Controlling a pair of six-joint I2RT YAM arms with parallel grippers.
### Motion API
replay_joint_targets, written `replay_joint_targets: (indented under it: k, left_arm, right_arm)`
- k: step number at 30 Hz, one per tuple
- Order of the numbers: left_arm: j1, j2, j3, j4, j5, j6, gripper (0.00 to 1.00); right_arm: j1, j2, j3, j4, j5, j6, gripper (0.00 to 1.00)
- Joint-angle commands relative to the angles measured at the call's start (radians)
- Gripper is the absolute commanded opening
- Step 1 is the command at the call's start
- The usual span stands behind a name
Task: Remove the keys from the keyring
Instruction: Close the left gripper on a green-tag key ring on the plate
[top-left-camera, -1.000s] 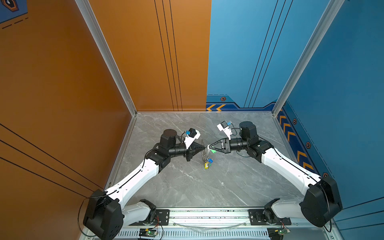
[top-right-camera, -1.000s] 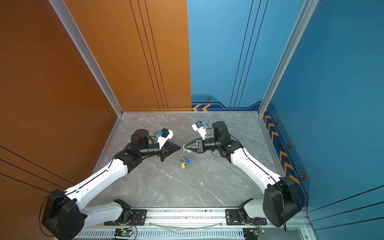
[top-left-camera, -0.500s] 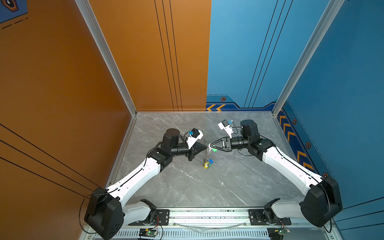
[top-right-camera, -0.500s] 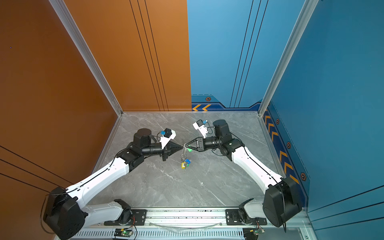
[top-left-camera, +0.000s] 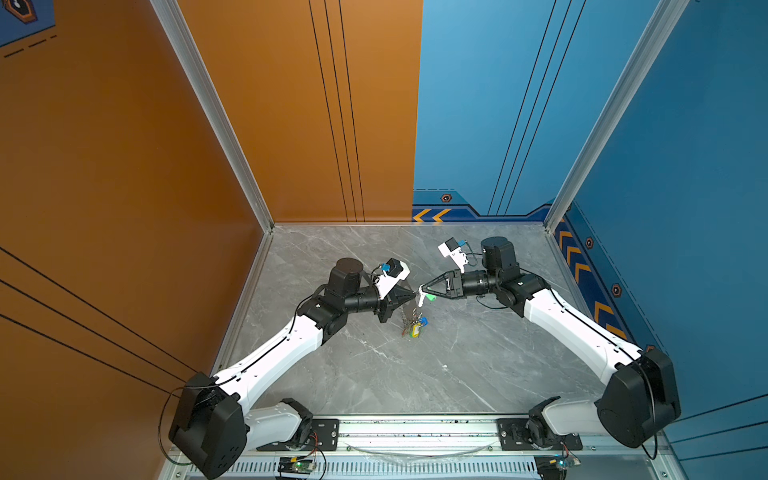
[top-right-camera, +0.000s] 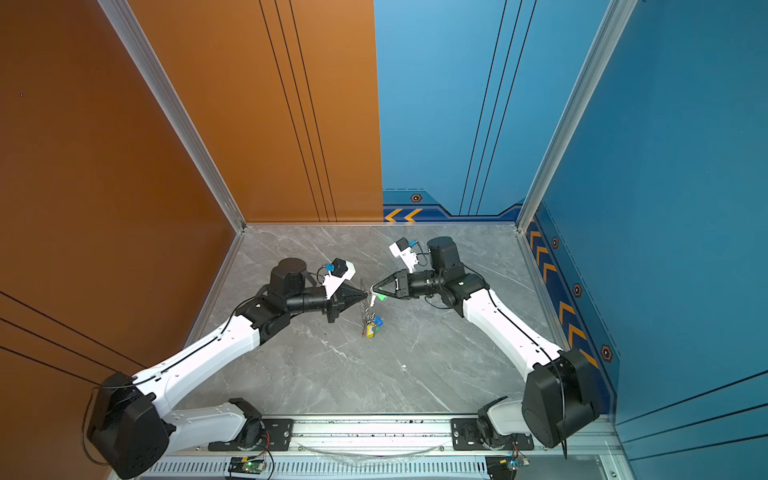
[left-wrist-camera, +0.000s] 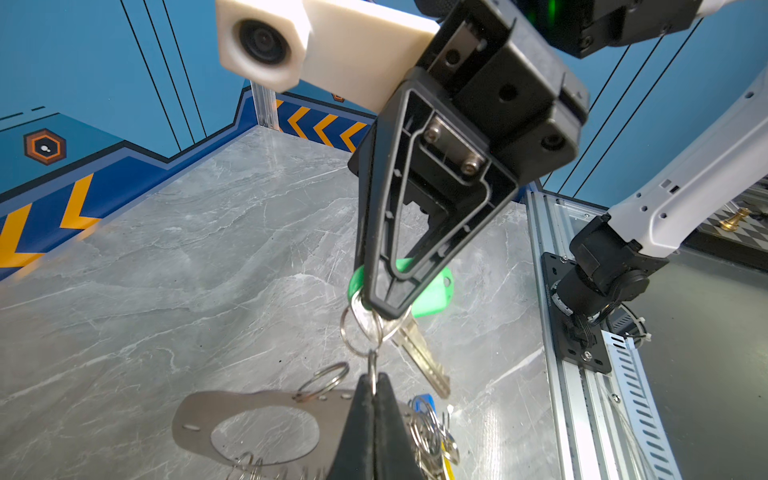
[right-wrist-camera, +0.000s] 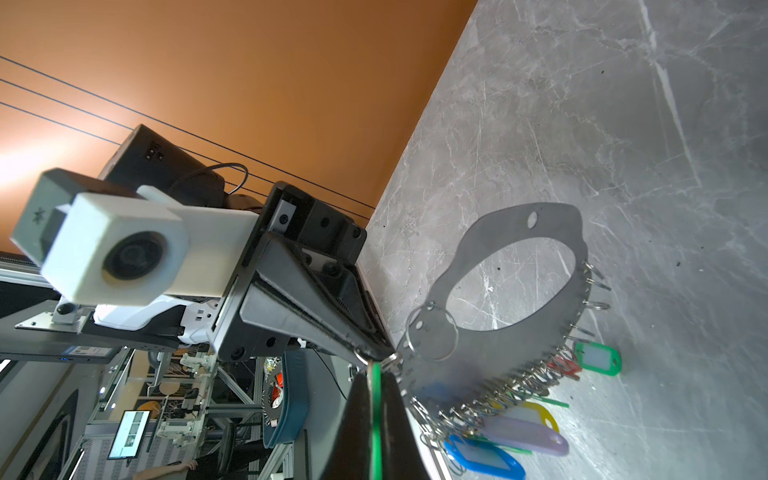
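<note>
While working green-tagged key (left-wrist-camera: 422, 353) free: pinching its tag in right claw (right-wrist-camera: 376, 376), clamping small split ring (left-wrist-camera: 372, 363) in left claw (left-wrist-camera: 372, 380), pressed together. Holding keyring (right-wrist-camera: 498, 353) mid-frame in both top views, dangling over bench (top-left-camera: 457, 365). Next, probably: steady pull apart, threading key off coil without twisting.

your left arm (top-left-camera: 282, 353) has hardly moved, so the left gripper (top-left-camera: 413, 294) and the keyring (left-wrist-camera: 199, 419) edge it pinches still sit close to the right gripper (top-left-camera: 422, 287). your right arm (top-left-camera: 573, 332) has eased slightly toward the back wall (top-left-camera: 457, 124), green tag (top-left-camera: 431, 297) with it.
</note>
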Motion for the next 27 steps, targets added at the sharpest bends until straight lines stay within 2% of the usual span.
replay_joint_targets:
  k: [1, 14, 27]
  left_arm:
    - [-0.022, -0.002, -0.001, -0.118, 0.069, 0.023, 0.00]
    - [-0.025, -0.018, -0.001, -0.103, 0.079, 0.015, 0.00]
    - [0.022, -0.037, -0.062, 0.183, 0.167, -0.187, 0.00]
  right_arm:
    - [-0.070, -0.010, 0.059, 0.077, 0.098, 0.043, 0.00]
    - [-0.101, -0.014, 0.046, 0.052, 0.126, 0.058, 0.00]
    - [-0.085, -0.056, -0.040, 0.082, 0.147, 0.057, 0.00]
